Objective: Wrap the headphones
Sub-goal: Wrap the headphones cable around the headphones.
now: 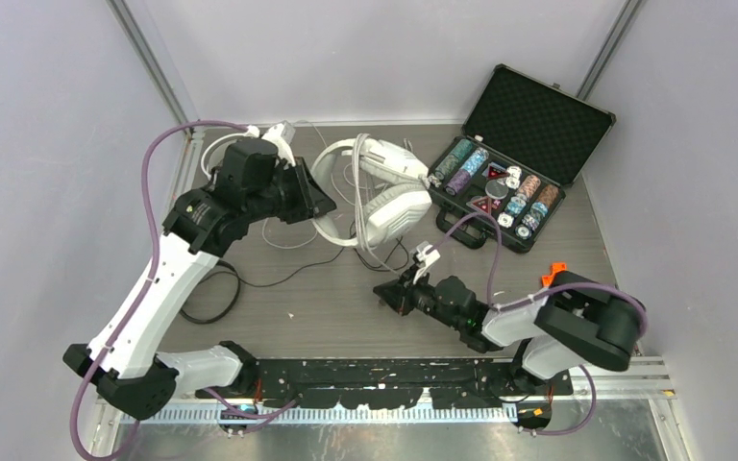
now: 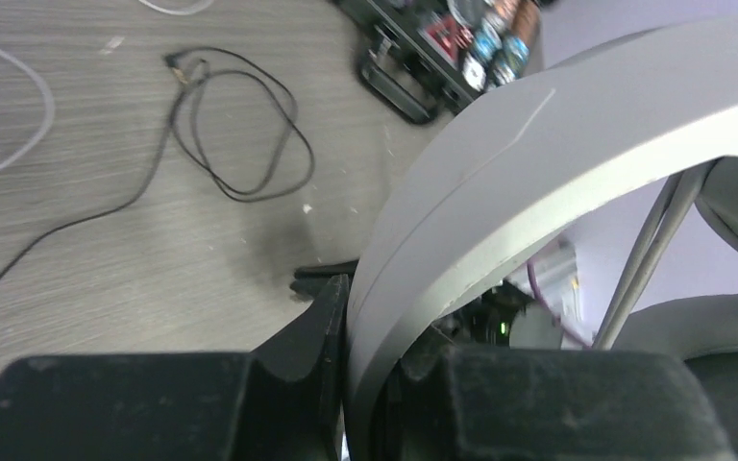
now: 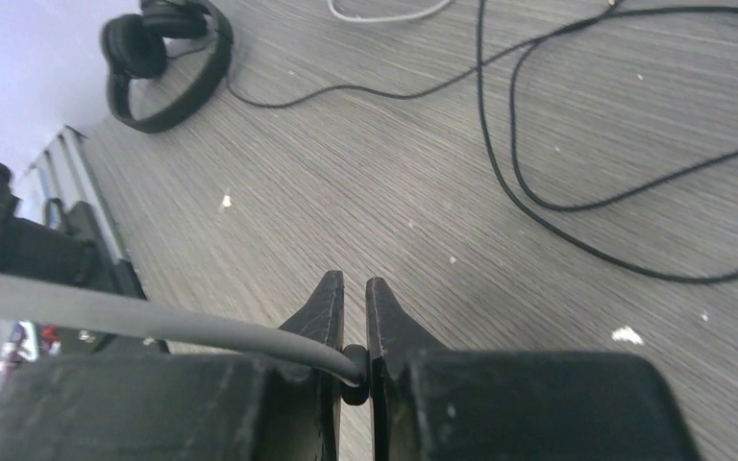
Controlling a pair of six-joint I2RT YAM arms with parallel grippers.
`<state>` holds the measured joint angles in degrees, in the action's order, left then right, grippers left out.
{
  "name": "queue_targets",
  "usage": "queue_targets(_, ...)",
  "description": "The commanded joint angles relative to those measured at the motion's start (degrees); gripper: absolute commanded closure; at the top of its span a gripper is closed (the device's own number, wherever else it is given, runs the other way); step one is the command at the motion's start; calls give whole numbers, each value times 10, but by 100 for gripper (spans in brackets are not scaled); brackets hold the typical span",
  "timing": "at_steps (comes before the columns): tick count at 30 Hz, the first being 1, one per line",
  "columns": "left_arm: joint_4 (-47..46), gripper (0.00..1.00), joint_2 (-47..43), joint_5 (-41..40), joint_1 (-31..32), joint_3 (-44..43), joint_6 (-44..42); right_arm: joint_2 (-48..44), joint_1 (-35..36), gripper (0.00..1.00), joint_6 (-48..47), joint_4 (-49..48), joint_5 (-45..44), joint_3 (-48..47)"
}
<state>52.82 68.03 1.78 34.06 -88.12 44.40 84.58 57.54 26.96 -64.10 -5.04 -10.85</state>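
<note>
A large white pair of headphones [image 1: 384,197] is held up above the table's middle. My left gripper [image 1: 319,204] is shut on its headband [image 2: 538,163], which runs up between the jaws [image 2: 360,303]. Its thin white cable [image 1: 363,235] trails toward the front. My right gripper [image 1: 386,292] is shut on that cable [image 3: 154,322], pinched low between the fingers just above the tabletop [image 3: 354,288]. A loop of white cable [image 1: 215,152] shows partly behind the left arm. The small black headset [image 3: 135,45] lies at the front left, its black cable [image 3: 586,192] looped across the table.
An open black case of coloured poker chips [image 1: 538,115] stands at the back right. A small orange object [image 1: 554,272] lies near the right arm. The black cable [image 2: 240,144] loops over the wood surface between the arms. Walls close the table's sides.
</note>
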Motion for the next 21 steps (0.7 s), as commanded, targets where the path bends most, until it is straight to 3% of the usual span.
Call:
queue_targets(1,-89,100,-33,228,-35,0,-47,-62,-26,100,42,132,52,-39)
queue_targets(4,-86,100,-39,311,-58,15,-99,-95,-53,100,69,177,107,-45)
queue_targets(6,-44,100,-34,388,-74,12,-180,-138,-79,100,107,245,168,-60)
queue_targets(10,38,100,-39,388,-74,11,-331,-199,-88,100,130,406,236,-107)
queue_targets(16,16,100,-106,442,-72,128,-548,-296,-104,100,156,588,276,-157)
queue_targets(21,24,100,-134,397,-72,170,-639,-330,-124,100,199,681,312,-195)
